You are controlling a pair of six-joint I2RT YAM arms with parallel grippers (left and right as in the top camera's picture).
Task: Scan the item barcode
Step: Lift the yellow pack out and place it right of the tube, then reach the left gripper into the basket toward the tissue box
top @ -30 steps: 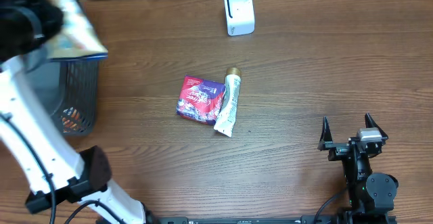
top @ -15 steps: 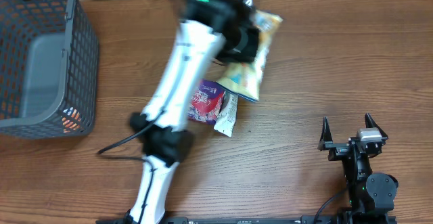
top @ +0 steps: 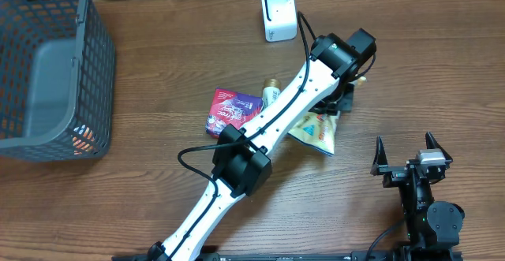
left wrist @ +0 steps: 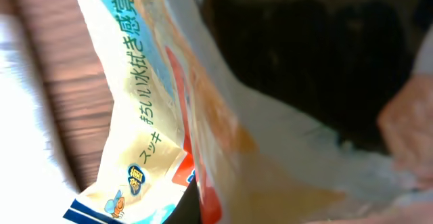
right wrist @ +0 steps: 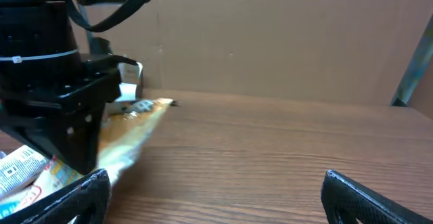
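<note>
Even bright lighting, soft shadows, snack bag (left wrist: 155,149) blurred close-up in left wrist view

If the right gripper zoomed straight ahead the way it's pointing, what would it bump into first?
Probably nothing on the table: ahead of the right gripper the wood looks free. The snack bag and left arm sit off to its left. Only the brown wall stands far ahead.

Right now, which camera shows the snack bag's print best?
Left wrist: the snack bag fills the frame, its Japanese print legible, no barcode visible. Overhead shows only its lower part poking out under the left arm. Right wrist sees it low, side-on and blurred.
</note>
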